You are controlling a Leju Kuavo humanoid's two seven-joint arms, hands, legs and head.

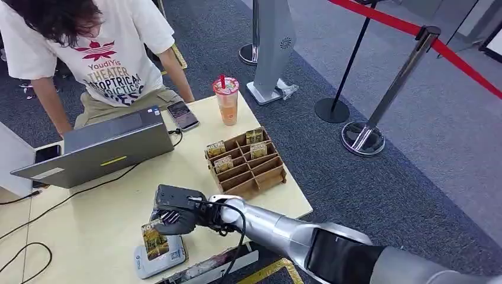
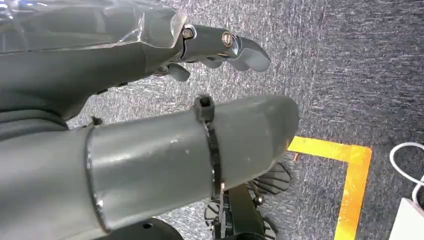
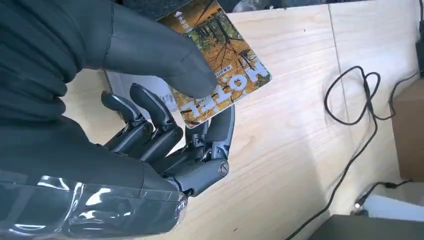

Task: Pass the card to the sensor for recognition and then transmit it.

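My right hand (image 1: 177,214) pinches the card (image 1: 154,239) between thumb and fingers, holding it over the white sensor pad (image 1: 160,259) at the desk's (image 1: 89,231) near edge. I cannot tell whether card and pad touch. My left hand (image 2: 220,50) hangs over grey carpet, fingers loosely apart, nothing in it. Further back: wooden card rack (image 1: 245,163) with several cards, grey laptop (image 1: 100,148), phone (image 1: 182,115), iced drink (image 1: 227,99). A person (image 1: 89,53) leans on the far side.
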